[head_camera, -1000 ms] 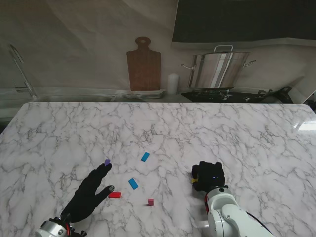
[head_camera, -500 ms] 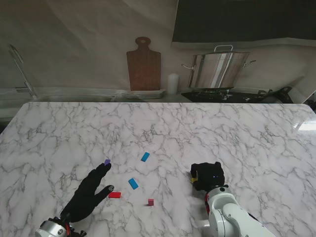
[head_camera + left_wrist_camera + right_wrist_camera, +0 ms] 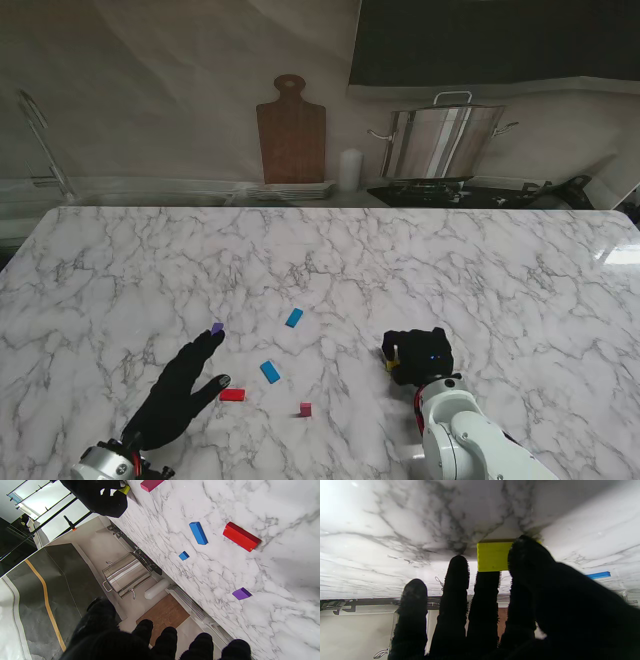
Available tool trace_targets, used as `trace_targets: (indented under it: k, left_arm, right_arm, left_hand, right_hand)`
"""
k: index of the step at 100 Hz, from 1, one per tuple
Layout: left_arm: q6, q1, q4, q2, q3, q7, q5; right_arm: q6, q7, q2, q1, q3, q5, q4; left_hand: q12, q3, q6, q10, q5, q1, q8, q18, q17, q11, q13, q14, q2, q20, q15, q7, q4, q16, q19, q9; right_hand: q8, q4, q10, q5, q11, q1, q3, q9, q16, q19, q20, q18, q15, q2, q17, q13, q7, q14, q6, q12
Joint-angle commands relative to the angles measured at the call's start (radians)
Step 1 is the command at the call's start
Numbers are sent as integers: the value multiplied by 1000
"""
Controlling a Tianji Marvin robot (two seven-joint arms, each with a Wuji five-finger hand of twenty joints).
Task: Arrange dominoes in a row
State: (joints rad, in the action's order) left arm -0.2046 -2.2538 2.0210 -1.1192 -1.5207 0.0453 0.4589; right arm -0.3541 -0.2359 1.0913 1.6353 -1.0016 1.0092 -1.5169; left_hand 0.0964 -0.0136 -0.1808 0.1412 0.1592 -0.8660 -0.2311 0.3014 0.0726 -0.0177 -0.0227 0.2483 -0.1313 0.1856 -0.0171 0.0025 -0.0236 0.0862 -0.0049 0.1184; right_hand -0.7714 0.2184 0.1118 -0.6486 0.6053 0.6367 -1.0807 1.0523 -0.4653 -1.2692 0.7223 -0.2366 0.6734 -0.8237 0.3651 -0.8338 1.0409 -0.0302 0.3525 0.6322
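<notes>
The right hand [image 3: 420, 357] fingers [image 3: 492, 592] apparently pinch the yellow domino [image 3: 492, 556] against the bench [image 3: 480, 270] to carry it; the left hand [image 3: 180, 392] rests released.

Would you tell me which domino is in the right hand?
The yellow domino, pinched by the right hand; the red, blue, purple and pink ones lie loose on the table.

- it was a kitchen, or a set dressed as one.
- a marble counter [image 3: 420, 250] stood in front.
- behind it stood a steel stockpot [image 3: 442, 138] on a stove [image 3: 440, 190], a wooden cutting board [image 3: 291, 130] and stacked plates [image 3: 290, 190].
</notes>
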Motion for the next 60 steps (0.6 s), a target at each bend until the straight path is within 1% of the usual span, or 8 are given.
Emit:
trace_targets:
  k: [1,22,27,33,38,42,60]
  left_arm:
    - [0,-4,1,-1,2,-14,-1]
    - [0,-4,1,-1,3,-14,0]
    - [0,-4,1,-1,3,-14,0]
    - [-1,-4,1,-1,3,-14,0]
    - [-1,-4,0,-1,3,-14,1]
    - [-2,-4,0,-1,3,-14,1]
    - [-3,-4,0,-1,2,-15,1]
  right_arm:
    - [5,8,1,11,5,0,20]
    - [17,5,-1,14,3,6,19]
    - [18,5,-1,14,3,7,18]
    - [18,7,-1,15,2,9,16]
    - [16,9,-2,16,2,10,15]
    - [13,10,-2,17,2,12,14]
    - [2,6,0,21,-2,6,16]
  left_hand:
    - [-7,-10,-3,-20,-27,-17,20,-20,-1,-7,22,-25,-15,14,-5,-23,22,-8,3,-30]
    - [-6,-10,-5,-20,-27,-17,30,-21,-1,-7,22,-25,-15,14,-5,-25,22,-8,3,-30]
    - [-6,-9,-5,-21,-27,-17,32,-21,-1,-7,22,-25,-15,15,-5,-26,23,-8,3,-30]
    - [-6,-10,-5,-20,-27,-16,36,-21,-1,-7,22,-25,-15,15,-5,-26,22,-8,3,-30]
    - [-6,-9,-5,-20,-27,-17,38,-21,-1,-7,22,-26,-15,15,-5,-27,23,-8,3,-30]
    - [-6,-10,-5,-20,-26,-15,39,-21,-1,-7,22,-26,-14,15,-5,-27,22,-8,3,-30]
    - [-6,-10,-5,-20,-26,-16,44,-21,-1,-7,22,-26,-14,14,-5,-25,22,-8,3,-30]
  right_hand:
    - [-11,11,22,34,42,40,-41,-9,-11,-15,-10,-7,28,-43,-18,-28,-14,-16,43,17]
    - [23,13,22,58,61,43,-40,-33,-11,-9,-11,-8,33,-50,-32,-7,-73,-16,22,23]
    - [54,13,23,53,65,38,-38,-37,-9,-8,-10,-8,33,-50,-32,-6,-108,-15,-7,19]
    - [102,13,14,42,66,28,-34,-47,-9,-4,-10,-10,33,-47,-40,4,-154,-10,-52,18]
    - [138,11,6,29,66,15,-27,-58,-10,-2,-8,-10,35,-42,-46,15,-184,-5,-67,23]
    - [153,9,1,20,70,2,-24,-65,-12,-2,-6,-10,38,-35,-51,20,-193,-2,-76,29]
    - [195,1,-7,-9,115,-18,-7,-111,-27,-5,5,-7,69,11,-67,58,-130,1,-40,70]
